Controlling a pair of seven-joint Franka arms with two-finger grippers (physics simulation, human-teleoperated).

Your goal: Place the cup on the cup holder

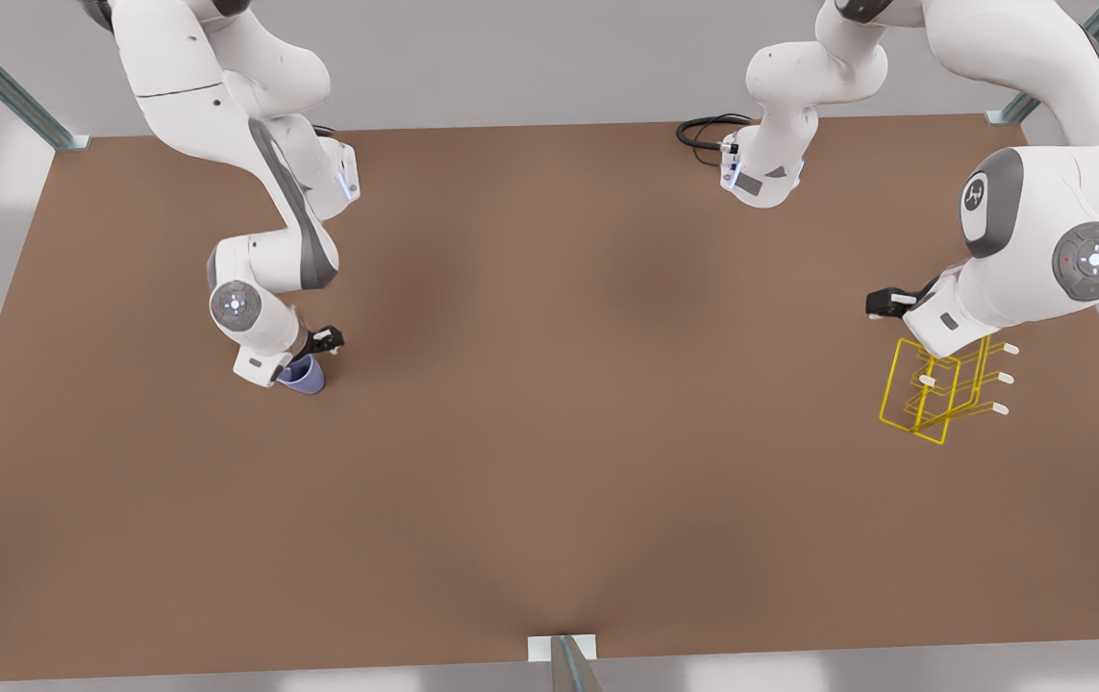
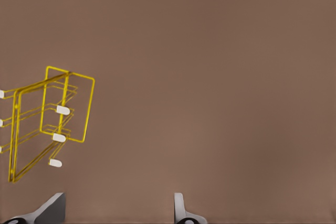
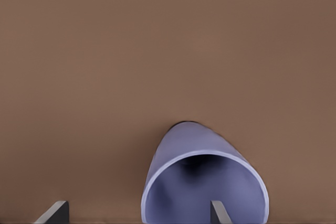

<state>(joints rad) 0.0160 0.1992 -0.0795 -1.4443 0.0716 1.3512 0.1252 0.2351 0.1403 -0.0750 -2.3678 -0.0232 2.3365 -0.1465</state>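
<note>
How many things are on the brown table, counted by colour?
Lavender-blue: 1, the cup
Yellow: 1, the cup holder
Total: 2

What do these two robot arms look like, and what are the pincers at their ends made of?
Both arms are glossy white, rounded segments with dark grey joint bands and round grey caps carrying small lights. A black cable loops by one arm at the table's far edge. The right pincer and left pincer have white bodies with black parts beside them and flat grey fingers.
</note>
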